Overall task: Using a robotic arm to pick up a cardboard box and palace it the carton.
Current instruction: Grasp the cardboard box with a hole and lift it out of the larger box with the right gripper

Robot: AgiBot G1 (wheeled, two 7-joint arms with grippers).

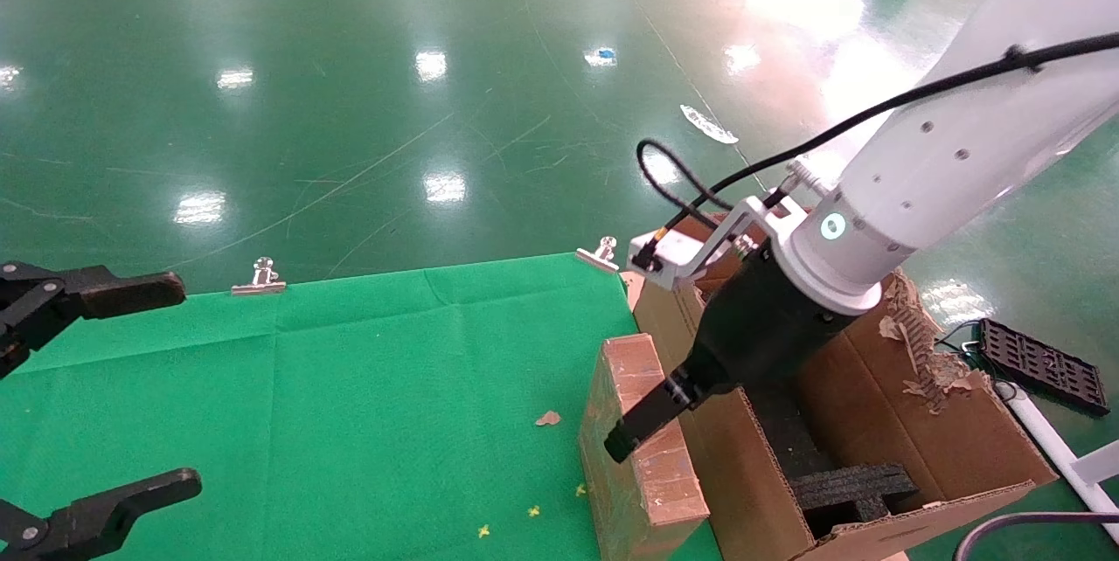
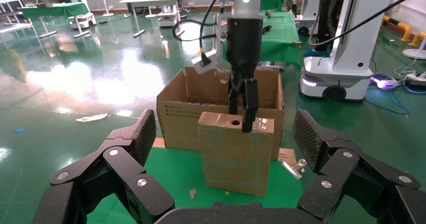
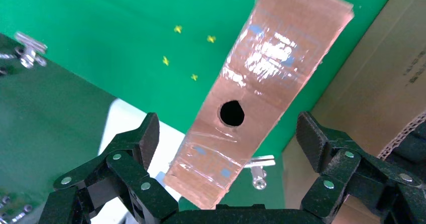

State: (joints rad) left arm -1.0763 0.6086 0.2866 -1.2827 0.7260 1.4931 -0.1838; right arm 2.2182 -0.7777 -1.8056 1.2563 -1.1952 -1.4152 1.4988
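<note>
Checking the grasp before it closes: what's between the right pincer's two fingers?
In the right wrist view, the cardboard box's holed, taped top face lies between the right pincer's open fingers, neither touching it yet.

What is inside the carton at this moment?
Black foam blocks lie inside the carton near its front wall. The right pincer, open above the cardboard box, and its arm cover much of the carton's interior.
</note>
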